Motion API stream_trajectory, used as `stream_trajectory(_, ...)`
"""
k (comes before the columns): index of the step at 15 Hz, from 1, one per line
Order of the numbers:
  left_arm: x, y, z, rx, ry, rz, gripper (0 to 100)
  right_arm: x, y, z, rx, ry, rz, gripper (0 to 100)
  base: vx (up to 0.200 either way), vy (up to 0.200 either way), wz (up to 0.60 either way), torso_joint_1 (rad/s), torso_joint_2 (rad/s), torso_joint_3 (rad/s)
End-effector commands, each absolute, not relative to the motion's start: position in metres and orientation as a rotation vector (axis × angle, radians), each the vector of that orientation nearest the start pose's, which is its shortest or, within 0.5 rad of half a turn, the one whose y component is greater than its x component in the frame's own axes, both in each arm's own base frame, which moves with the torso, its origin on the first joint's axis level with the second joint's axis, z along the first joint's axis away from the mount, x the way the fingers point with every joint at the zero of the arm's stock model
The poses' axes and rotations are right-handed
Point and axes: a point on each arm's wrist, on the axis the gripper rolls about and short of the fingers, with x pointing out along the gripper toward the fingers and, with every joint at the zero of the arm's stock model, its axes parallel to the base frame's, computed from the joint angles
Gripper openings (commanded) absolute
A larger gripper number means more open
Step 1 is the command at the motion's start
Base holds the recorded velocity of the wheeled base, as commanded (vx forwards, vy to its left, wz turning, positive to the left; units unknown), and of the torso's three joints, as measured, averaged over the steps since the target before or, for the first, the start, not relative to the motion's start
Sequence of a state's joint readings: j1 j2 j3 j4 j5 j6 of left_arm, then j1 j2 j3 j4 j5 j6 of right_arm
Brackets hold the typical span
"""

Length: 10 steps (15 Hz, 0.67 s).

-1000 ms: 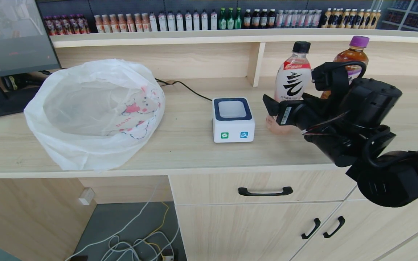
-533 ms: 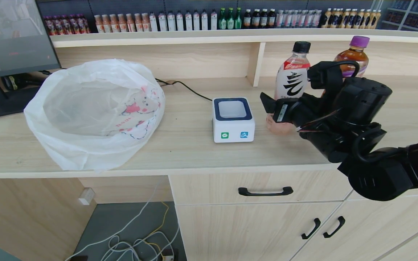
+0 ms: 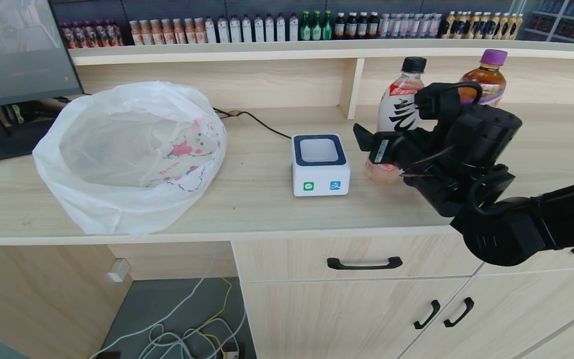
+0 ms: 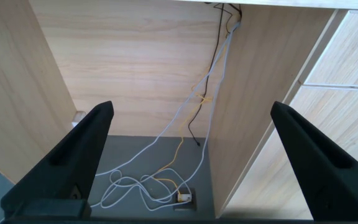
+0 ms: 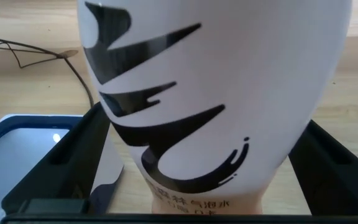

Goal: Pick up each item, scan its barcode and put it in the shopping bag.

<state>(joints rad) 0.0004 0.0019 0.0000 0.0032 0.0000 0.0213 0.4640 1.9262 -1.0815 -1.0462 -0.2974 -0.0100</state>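
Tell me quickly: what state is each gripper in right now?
Left gripper: open, holding nothing.
Right gripper: open, one finger on each side of the white-labelled bottle, not yet clamped on it.

Right arm (image 3: 489, 137): black, fat round joints, black cable loop (image 3: 459, 86) on top, white sticker (image 3: 381, 150) near jaws. Left gripper (image 4: 191, 118): two black wedges.

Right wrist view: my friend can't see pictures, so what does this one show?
A plastic drink bottle with a white label and black brush strokes stands on the pale wooden counter, between the two open black fingers of the right gripper. A white, blue-rimmed scanner box sits beside it.
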Motion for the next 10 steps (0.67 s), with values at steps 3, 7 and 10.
stream_trajectory(3,-0.0227,0.0,0.0752,0.021,0.005,0.0,100,0.3409,0.1642,0.2233,0.064,-0.198,0.165,100,0.0,0.0,0.0,0.0,0.0,0.0)
stream_trajectory(7,-0.0227,0.0,0.0752,0.021,0.005,0.001,100,0.3409,0.1642,0.2239,0.067,-0.201,0.164,0,0.0,0.0,0.0,0.0,0.0,0.0)
stream_trajectory(10,-0.0227,0.0,0.0752,0.021,0.005,0.0,100,0.3406,0.164,0.2263,0.07,-0.208,0.164,0,0.0,0.0,0.0,0.0,0.0,0.0)
